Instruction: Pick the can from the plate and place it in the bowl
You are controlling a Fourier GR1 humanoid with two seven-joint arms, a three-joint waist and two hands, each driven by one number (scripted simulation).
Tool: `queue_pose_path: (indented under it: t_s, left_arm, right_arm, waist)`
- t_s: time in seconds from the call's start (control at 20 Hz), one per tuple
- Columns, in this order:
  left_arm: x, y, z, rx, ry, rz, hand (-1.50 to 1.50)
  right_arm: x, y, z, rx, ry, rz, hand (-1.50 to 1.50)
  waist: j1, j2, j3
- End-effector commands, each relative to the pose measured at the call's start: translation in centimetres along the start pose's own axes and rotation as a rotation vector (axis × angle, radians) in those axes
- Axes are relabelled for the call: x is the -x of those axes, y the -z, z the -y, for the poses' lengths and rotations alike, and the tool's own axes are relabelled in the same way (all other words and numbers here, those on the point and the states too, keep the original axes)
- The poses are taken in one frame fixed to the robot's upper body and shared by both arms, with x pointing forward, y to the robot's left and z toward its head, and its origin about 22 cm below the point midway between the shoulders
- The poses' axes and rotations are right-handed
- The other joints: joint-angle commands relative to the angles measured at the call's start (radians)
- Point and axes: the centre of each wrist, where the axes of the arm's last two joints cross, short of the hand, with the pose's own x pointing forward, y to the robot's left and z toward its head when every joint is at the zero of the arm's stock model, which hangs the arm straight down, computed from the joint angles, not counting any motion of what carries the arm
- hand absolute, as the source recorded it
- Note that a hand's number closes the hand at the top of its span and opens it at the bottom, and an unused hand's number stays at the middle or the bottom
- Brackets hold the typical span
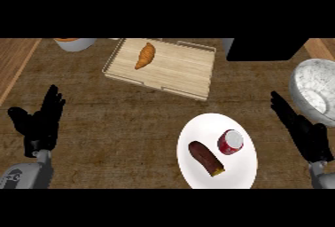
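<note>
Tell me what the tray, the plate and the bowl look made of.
Tray: pale wood by its plank lines and grain, with thin rails that look like the same wood. Plate: plain white and smooth, probably ceramic, though plastic would look alike. Bowl: white mottled with grey, like marble or speckled stoneware; the look leaves it open.

Light is even and moderate across the brown counter (118, 133), with no strong direction. The white plate (203, 128) is the brightest surface, without glare; beyond it the wooden tray (177, 66) casts only a faint shadow. Edges look soft throughout.
</note>
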Motion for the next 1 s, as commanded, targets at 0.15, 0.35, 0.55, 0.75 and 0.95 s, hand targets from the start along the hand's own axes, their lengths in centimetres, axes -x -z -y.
queue_pose_path:
  t_s: [0.15, 0.35, 0.55, 0.75, 0.95]
  left_arm:
    - [-6.0, 1.4, 0.9, 0.086, 0.017, 0.276, 0.00]
    - [-7.0, 1.8, -0.1, 0.095, -0.020, 0.340, 0.00]
    - [-7.2, 1.9, -3.8, 0.100, -0.015, 0.376, 0.00]
    - [-7.2, 1.4, -3.3, 0.101, -0.027, 0.374, 0.00]
    - [-8.7, 1.4, -3.1, 0.085, -0.025, 0.392, 0.00]
  right_arm:
    - [-6.7, 0.7, -11.4, -0.622, 0.219, 0.366, -1.50]
    - [-12.5, -0.3, -11.0, -0.524, -0.123, 0.751, -1.50]
    - [-8.5, -5.6, -13.6, -0.497, 0.001, 0.876, -1.50]
    - [-8.3, -8.1, -10.1, -0.539, -0.145, 0.886, -1.50]
    - [-11.3, -8.4, -6.2, -0.455, -0.403, 0.888, -1.50]
  waist:
    - [0.081, 0.003, 0.001]
    - [0.012, -0.011, -0.007]
    - [-0.009, 0.006, -0.004]
    - [0.002, 0.012, -0.004]
    - [-0.005, 0.009, -0.005]
